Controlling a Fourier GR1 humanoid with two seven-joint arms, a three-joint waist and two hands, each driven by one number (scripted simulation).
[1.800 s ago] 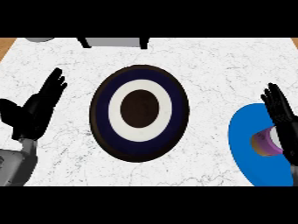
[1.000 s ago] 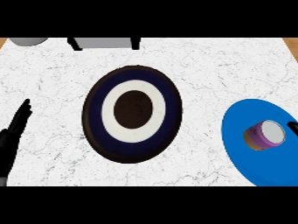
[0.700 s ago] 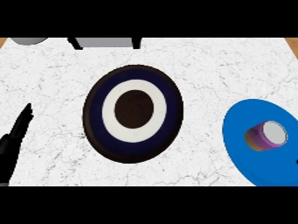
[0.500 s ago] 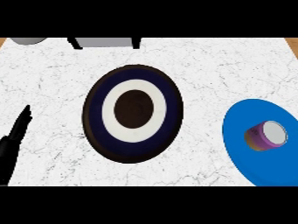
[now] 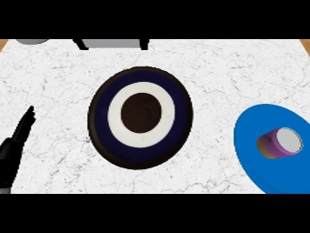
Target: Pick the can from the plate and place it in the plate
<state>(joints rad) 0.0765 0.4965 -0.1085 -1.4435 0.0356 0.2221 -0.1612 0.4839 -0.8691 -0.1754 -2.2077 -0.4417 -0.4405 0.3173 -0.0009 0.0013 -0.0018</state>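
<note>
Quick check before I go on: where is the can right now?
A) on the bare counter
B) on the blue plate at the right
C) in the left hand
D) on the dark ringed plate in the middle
B: the can rests on the blue plate at the right, while the left hand is far off at the counter's left side, holding nothing.

Bare table lies open between the ringed plate at centre and the blue plate at right. The left robot hand, fingers straight, occupies the near left; grey objects line the far edge
</note>
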